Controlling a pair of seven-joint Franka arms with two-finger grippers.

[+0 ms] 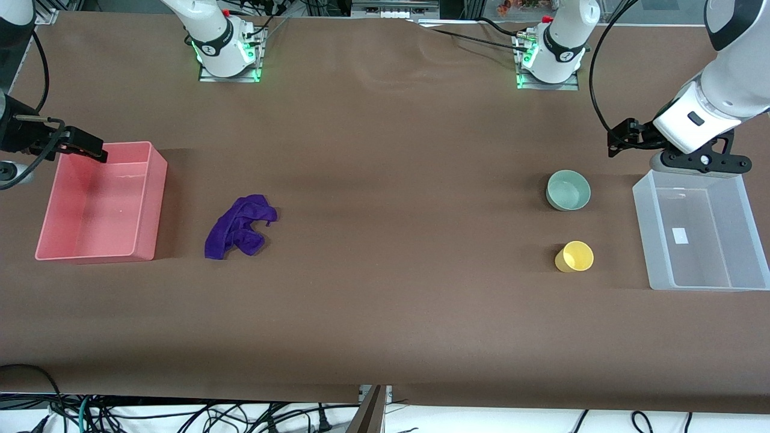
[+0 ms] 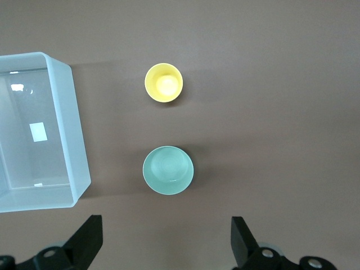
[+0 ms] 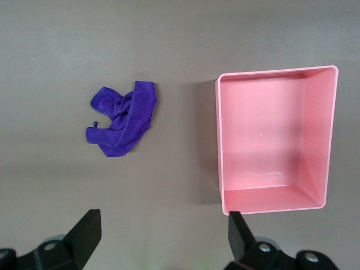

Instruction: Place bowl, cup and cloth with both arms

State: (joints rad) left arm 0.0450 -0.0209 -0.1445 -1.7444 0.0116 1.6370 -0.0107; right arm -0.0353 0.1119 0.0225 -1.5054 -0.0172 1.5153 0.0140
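Observation:
The pale green bowl (image 1: 568,190) stands upright on the brown table toward the left arm's end. The yellow cup (image 1: 574,257) stands upright nearer the front camera than the bowl, apart from it. Both show in the left wrist view, the bowl (image 2: 168,170) and the cup (image 2: 163,82). The purple cloth (image 1: 239,227) lies rumpled toward the right arm's end, and shows in the right wrist view (image 3: 124,118). My left gripper (image 1: 622,139) is open and empty, up in the air beside the clear bin's corner. My right gripper (image 1: 90,149) is open and empty over the pink bin's edge.
An empty pink bin (image 1: 153,204) stands beside the cloth at the right arm's end; it also shows in the right wrist view (image 3: 219,140). An empty clear bin (image 1: 643,240) stands beside the bowl and cup at the left arm's end; its rim shows in the left wrist view (image 2: 76,140).

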